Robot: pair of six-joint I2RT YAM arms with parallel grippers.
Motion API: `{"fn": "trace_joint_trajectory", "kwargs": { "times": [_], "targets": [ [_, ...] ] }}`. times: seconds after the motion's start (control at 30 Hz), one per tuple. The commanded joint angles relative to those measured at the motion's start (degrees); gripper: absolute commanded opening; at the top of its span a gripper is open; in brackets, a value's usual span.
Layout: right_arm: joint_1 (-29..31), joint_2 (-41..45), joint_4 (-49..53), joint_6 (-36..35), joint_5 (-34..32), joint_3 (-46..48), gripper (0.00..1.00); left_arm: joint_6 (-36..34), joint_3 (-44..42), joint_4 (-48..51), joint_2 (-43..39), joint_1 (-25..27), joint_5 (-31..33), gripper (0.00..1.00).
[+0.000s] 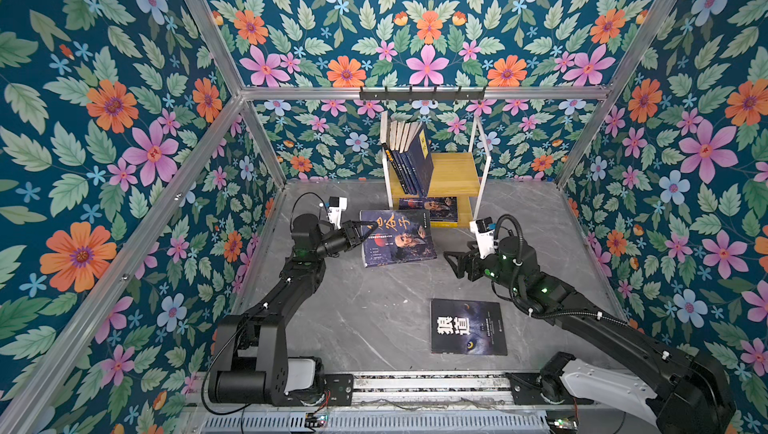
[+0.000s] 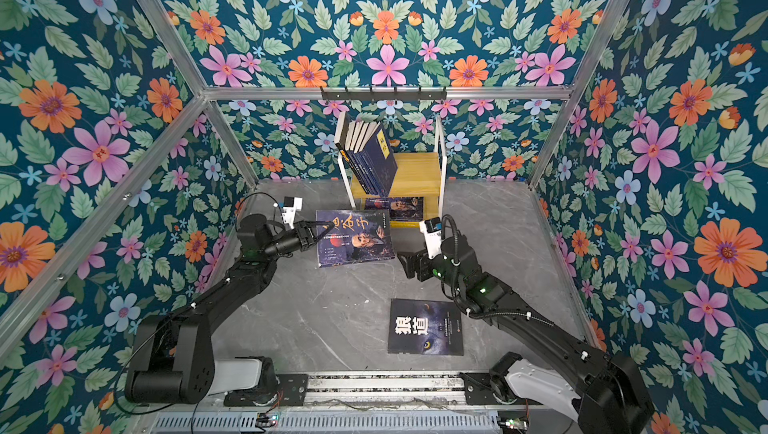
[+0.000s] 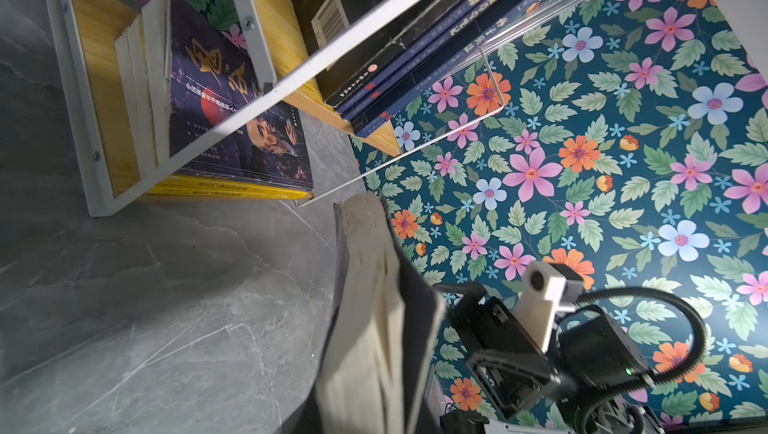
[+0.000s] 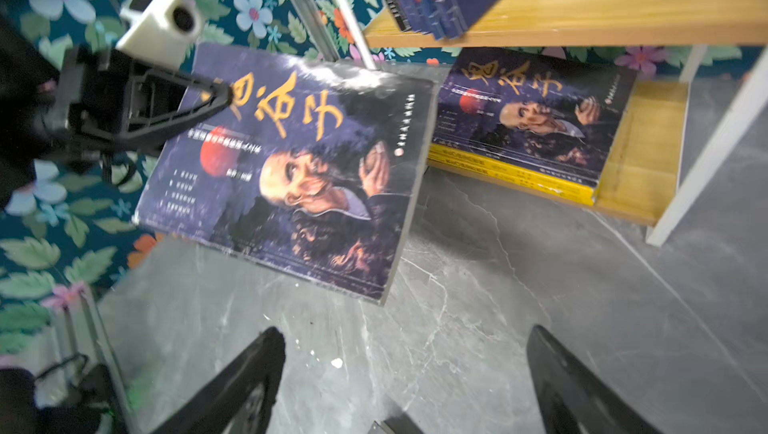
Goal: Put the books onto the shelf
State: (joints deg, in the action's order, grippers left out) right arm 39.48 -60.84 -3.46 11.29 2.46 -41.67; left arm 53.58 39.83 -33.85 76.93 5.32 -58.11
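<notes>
Looking at the small two-tier shelf of white metal frame and yellowish wooden boards point(image 1: 457, 170), you find navy paperbacks point(image 1: 409, 162) standing at the left end of its upper board. On the lower board a dark portrait-cover book point(image 1: 432, 207) lies flat on yellow-spined books point(image 4: 519, 180), their number unclear. Your left gripper point(image 1: 371, 229) is clamped on the left edge of a second portrait-cover paperback point(image 1: 399, 240), held tilted just near of the shelf; its lower finger is hidden under the cover. Your right gripper point(image 1: 453, 265) gapes empty, right of that book. A black wolf-eye paperback point(image 1: 467, 328) lies flat on the grey marbled table point(image 1: 353, 319), near right.
</notes>
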Motion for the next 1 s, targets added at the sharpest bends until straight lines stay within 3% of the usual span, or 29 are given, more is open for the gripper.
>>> {"fn": "trace_joint_trajectory", "kwargs": {
  "times": [0.0, 0.23, 0.4, 0.6, 0.97],
  "targets": [
    [5.6, -0.8, 0.3, -17.1, -9.0, -1.2, 0.9, 1.0, 0.9, -3.8, 0.5, 0.0, -1.5, 0.0],
    [18.9, -4.4, -3.9, -39.6, -22.9, -2.4, 0.93, 1.4, 1.7, -4.3, 2.1, -0.1, -2.6, 0.0],
    [23.2, -8.8, -3.9, -48.8, -27.2, -6.1, 0.94, 1.8, 2.8, -4.2, 3.5, 0.0, -2.2, 0.0],
    [25.5, -16.0, -3.8, -55.7, -29.1, -10.6, 0.94, 2.0, 1.9, -4.3, 2.9, 0.4, -1.4, 0.0],
    [26.2, -23.1, -14.8, -63.9, -32.7, -9.6, 0.94, 2.1, 2.7, -4.0, 3.8, 0.4, -2.2, 0.0]
  ]
}}
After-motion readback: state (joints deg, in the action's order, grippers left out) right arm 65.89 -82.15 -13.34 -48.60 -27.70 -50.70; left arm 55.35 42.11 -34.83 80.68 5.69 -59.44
